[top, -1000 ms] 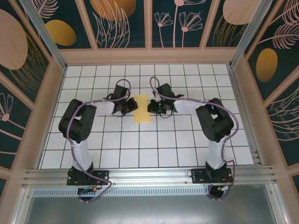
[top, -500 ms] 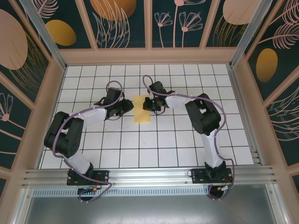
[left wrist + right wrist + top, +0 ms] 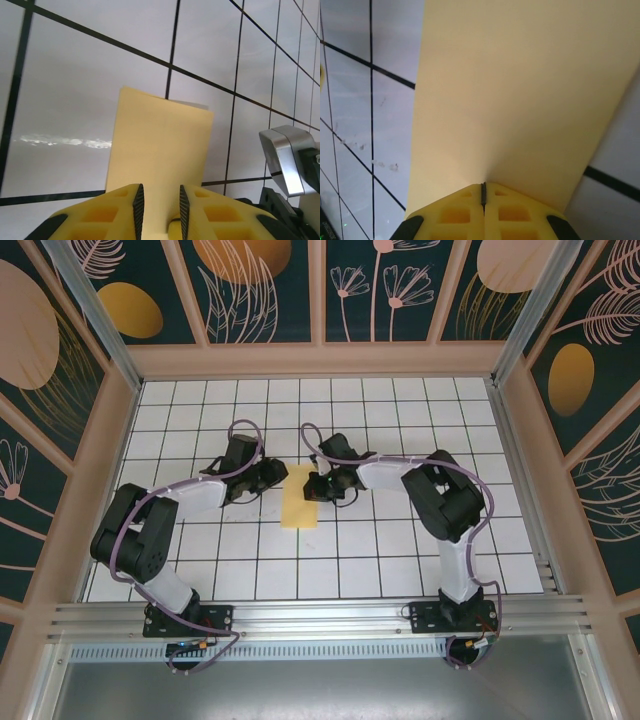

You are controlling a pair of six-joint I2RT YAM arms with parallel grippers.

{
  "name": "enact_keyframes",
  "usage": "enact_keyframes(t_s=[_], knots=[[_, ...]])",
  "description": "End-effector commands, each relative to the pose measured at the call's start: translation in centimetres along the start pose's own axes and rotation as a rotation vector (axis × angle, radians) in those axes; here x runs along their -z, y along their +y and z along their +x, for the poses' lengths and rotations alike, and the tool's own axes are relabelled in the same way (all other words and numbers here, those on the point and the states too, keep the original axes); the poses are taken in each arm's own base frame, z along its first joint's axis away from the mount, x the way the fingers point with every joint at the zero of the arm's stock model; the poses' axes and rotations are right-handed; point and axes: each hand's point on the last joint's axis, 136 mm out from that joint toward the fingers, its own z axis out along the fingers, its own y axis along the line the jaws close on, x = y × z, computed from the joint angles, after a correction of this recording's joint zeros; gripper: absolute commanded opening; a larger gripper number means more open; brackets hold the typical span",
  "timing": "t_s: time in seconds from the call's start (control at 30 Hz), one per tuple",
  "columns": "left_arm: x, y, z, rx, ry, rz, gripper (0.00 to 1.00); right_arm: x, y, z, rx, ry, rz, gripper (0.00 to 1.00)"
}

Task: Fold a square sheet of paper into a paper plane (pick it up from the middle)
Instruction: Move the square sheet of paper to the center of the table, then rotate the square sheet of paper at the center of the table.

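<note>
Right end effector (image 3: 483,192): fingers pressed together on the face of the square sheet of paper (image 3: 520,90), which lies flat under them. Left end effector (image 3: 160,207): fingers a narrow gap apart, the sheet's face showing through that gap; contact cannot be told. The sheet, folded to a long rectangle, lies mid-counter (image 3: 380,550) between the two arms. For a clean fold, the left should probably close squarely on its edge before any lift, and both should move together.
</note>
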Motion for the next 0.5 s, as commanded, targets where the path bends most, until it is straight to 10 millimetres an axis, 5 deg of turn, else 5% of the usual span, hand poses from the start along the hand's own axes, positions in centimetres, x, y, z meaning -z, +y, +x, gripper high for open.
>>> enact_keyframes(t_s=[0.0,0.47], knots=[[-0.1,-0.9,0.6,-0.006,-0.005,0.034,0.25,2.5,1.1,-2.7,0.006,-0.098,-0.010,0.04],[0.7,-0.7,2.4,-0.002,-0.005,0.041,0.21,-1.0,-4.2,-7.6,-0.021,-0.101,0.214,0.03]])
